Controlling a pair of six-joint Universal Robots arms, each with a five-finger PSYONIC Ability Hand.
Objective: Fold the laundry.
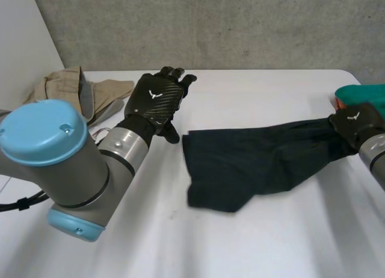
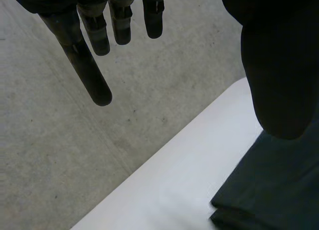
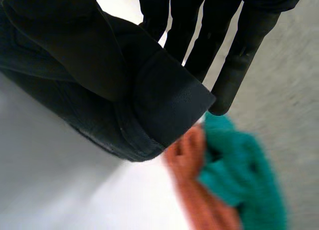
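A dark navy garment lies crumpled across the middle of the white table, one end drawn out toward the right. My right hand is shut on that end; in the right wrist view a hemmed cuff of the garment is pinched between the thumb and the fingers. My left hand hovers open to the left of the garment, apart from it. In the left wrist view its fingers are straight, with the garment's edge below the thumb.
A beige pile of clothes lies at the back left corner. Teal cloth over an orange piece sits at the far right, just behind my right hand. A grey wall stands behind the table.
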